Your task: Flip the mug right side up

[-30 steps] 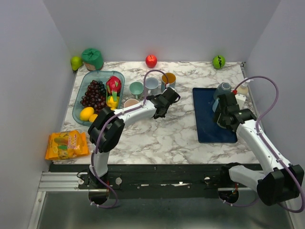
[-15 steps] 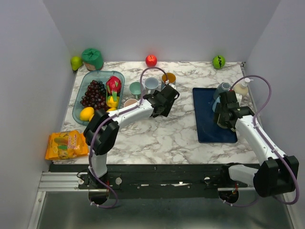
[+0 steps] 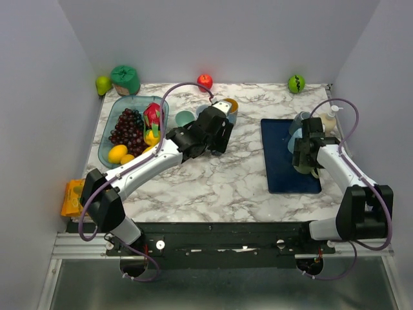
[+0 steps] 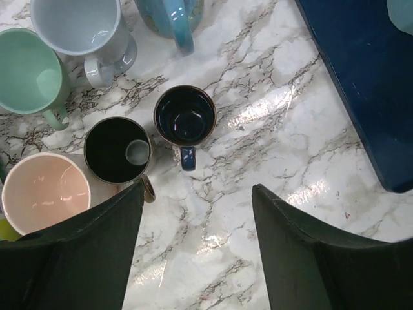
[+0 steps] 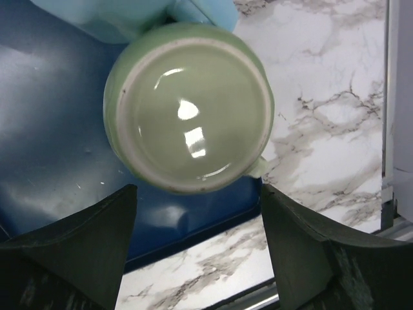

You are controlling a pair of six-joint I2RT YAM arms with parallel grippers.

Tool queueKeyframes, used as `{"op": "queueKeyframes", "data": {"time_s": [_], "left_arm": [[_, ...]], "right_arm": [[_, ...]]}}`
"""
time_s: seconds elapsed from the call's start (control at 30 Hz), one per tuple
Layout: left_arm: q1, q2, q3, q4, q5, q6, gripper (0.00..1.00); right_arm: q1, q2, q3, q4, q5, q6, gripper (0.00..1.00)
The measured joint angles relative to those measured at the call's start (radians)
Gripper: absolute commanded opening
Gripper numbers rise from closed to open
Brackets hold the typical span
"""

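Note:
A pale green mug (image 5: 190, 106) stands upside down, base up, on the blue tray (image 5: 51, 129), with its handle toward the tray's right edge. A light blue mug (image 5: 129, 13) touches it on the far side. My right gripper (image 5: 198, 189) is open and empty, just above the green mug with a finger on either side. In the top view the right gripper (image 3: 304, 161) hides that mug over the tray (image 3: 277, 161). My left gripper (image 4: 198, 190) is open and empty above bare marble, near several upright mugs; in the top view it (image 3: 219, 139) is at centre.
Upright mugs sit below the left gripper: dark blue (image 4: 185, 116), black (image 4: 118, 148), pink (image 4: 44, 192), mint (image 4: 32, 74), pale blue (image 4: 80, 26). A fruit tray (image 3: 132, 126) is at the left, a snack bag (image 3: 74, 197) at the front left, and a bottle (image 3: 329, 119) beside the blue tray.
The left arm has drawn up, its elbow swinging to the front left, and its gripper has shifted slightly back toward the mugs. The right gripper has stayed over the tray, open.

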Motion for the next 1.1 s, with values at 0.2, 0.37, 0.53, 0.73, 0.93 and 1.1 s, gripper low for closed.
{"op": "queueKeyframes", "data": {"time_s": [0.2,0.37,0.53,0.73,0.93,1.1], "left_arm": [[0.000,-0.051,-0.034,-0.001,0.048,0.016,0.79],[0.000,-0.077,-0.061,0.000,0.072,0.037,0.80],[0.001,-0.093,-0.089,0.003,0.086,0.042,0.80],[0.001,-0.118,-0.124,0.018,0.095,0.041,0.81],[0.005,-0.119,-0.132,0.025,0.104,0.041,0.81],[0.007,-0.119,-0.133,0.026,0.107,0.038,0.83]], "right_arm": [[-0.021,0.028,0.000,0.052,-0.045,-0.091,0.76],[-0.034,0.060,0.002,0.069,-0.081,-0.145,0.75],[-0.038,0.084,0.008,0.066,-0.216,-0.148,0.74],[-0.036,0.049,0.009,0.064,-0.367,-0.087,0.70],[-0.031,0.016,-0.001,0.072,-0.375,-0.015,0.56],[-0.008,0.018,-0.018,0.072,-0.314,0.055,0.52]]}}
